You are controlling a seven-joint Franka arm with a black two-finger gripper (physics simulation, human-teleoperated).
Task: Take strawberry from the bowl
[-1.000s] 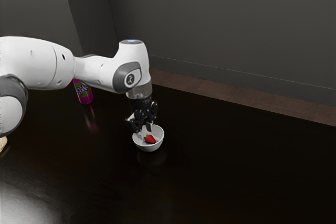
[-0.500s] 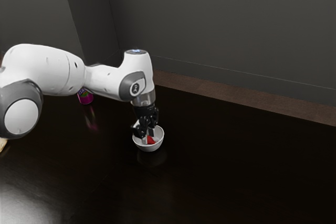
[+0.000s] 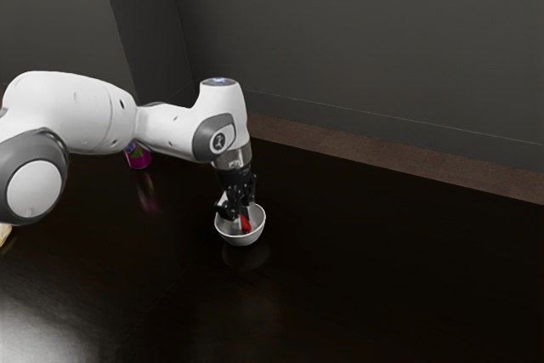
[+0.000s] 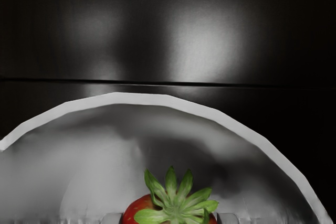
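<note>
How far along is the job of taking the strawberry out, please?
The reach looks done: the gripper is down in the bowl. In hand is the strawberry, touched from both sides by the two fingers. The lift is left, as the strawberry is inside the bowl.

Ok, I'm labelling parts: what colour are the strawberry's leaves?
Green; the leaves show best in the wrist view.

In the exterior view, just left of and below the middle, we see the round white bowl (image 3: 241,240) upright. Inside it we find the red strawberry (image 3: 246,224), gripped from two sides, its spread green leaves facing our wrist camera.
</note>
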